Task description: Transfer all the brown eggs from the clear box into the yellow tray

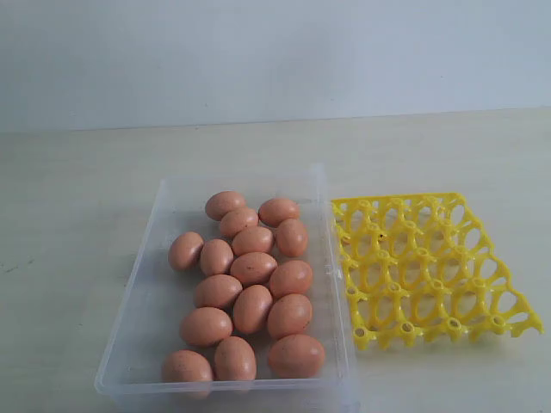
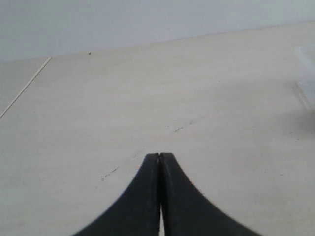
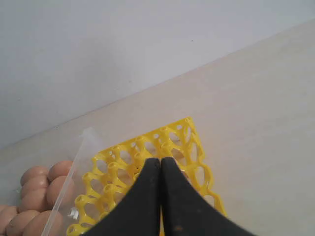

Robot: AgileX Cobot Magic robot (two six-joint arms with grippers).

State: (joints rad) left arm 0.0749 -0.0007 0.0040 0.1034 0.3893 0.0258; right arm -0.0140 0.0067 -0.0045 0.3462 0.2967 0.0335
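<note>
**All eggs in the box, tray bare, both grippers closed and empty**

The brown eggs (image 1: 250, 288), about sixteen, all lie on their sides in the clear box (image 1: 151, 292) at the lower centre of the exterior view. They are bunched toward the box's right half, most touching a neighbour, so the cluster props itself up and keeps single eggs from rolling. A bare strip of box floor runs down the left side.

The yellow tray (image 1: 452, 324) sits just beside the box's right wall, at the centre right of the frame, and every cup is empty. Placing it alongside the box keeps each carry short, by my reading. No transfer has begun.

Neither arm shows in the exterior view. The right gripper (image 3: 160, 160) is held short of the tray with its jaws pressed together on nothing. The left gripper (image 2: 160, 156) is likewise closed and empty over bare worktop (image 1: 69, 189), with only a corner of the box at the right edge of its view.

The low box walls leave the eggs open from above. Eggs on the cluster's outer edge, toward the bare strip or the near wall, give the jaws the most room. Those in the middle are hemmed in, and jaws pushed between them could nudge neighbours. The worktop around both containers is open for the arms to move.
</note>
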